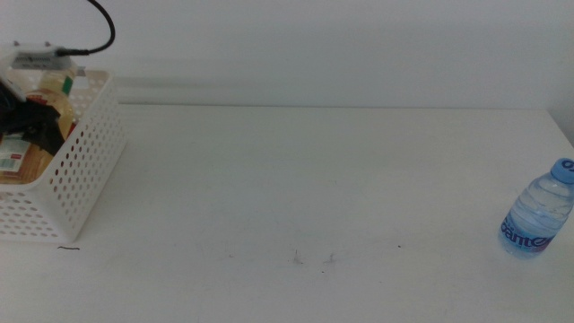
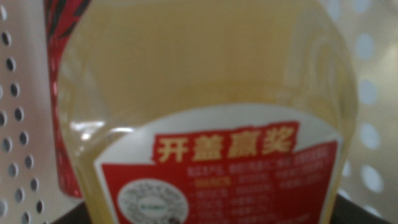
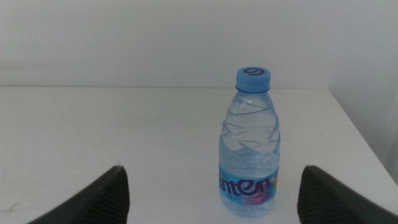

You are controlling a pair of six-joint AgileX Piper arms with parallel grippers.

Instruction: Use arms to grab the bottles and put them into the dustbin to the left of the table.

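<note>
Yellow bottle (image 2: 211,112) — at left fingers

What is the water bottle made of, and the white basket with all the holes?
The clear blue-capped water bottle looks like thin, glossy see-through plastic: the table shows through it, and its ribs catch the light. The white perforated basket looks like matte moulded plastic, going by its even rows of punched holes, though the finish is hard to judge.
</note>
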